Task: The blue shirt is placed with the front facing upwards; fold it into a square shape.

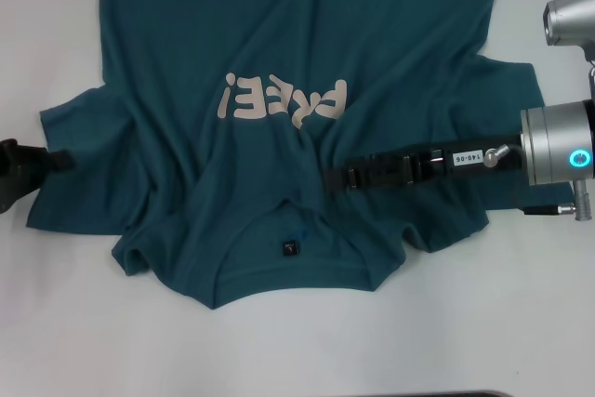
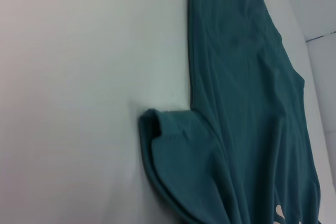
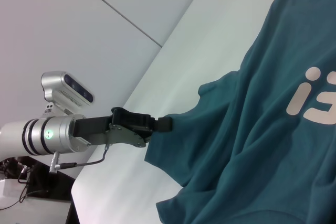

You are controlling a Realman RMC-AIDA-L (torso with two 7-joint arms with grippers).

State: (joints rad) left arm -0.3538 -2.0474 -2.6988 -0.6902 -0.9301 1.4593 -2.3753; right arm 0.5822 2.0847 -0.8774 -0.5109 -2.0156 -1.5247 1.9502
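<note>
White desk (image 1: 65, 323) all around, big teal-blue cotton shirt (image 1: 279, 34) lying face up, collar at 6 o'clock. Left gripper (image 1: 58, 161) pinches the 9 o'clock sleeve; right gripper (image 1: 337, 177), over the shirt, can't tell. I'd lift both evenly to avoid bunching.

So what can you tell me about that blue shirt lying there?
The blue shirt is a dark teal short-sleeved T-shirt of soft, cotton-looking cloth, spread front-up on the white table with its collar toward the robot. It carries pale pinkish "FREE!" lettering and a small dark neck tag. It lies wrinkled, not yet folded. The left gripper meets one sleeve's edge; the right gripper reaches over the other sleeve onto the chest.
</note>
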